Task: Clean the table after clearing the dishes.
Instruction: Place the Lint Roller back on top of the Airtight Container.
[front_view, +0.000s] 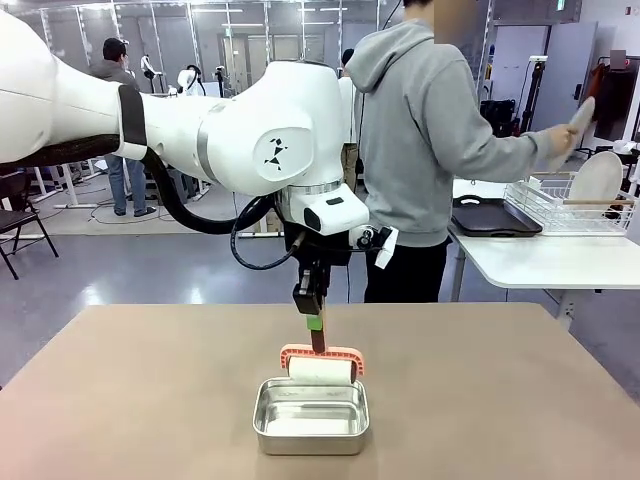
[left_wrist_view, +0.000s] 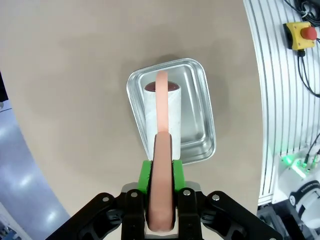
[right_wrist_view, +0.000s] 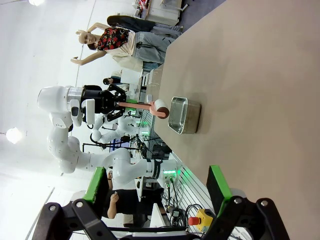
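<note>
Salmon-pink handle of a lint roller (front_view: 320, 365) is clamped between the left gripper (front_view: 315, 325)'s green pads, its white roll hanging just above the steel pan (front_view: 311, 416) on the tan table (front_view: 140, 390). The right gripper (right_wrist_view: 159, 192) stands spread apart, holding nothing. A person (front_view: 425, 140) racks a white plate (front_view: 596, 178) at the far white table

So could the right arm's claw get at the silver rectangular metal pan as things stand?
Probably not cleanly: the left claw holds a salmon-handled white lint roller above the pan, blocking it from above. The right claw is open, with bare tan table between.
</note>
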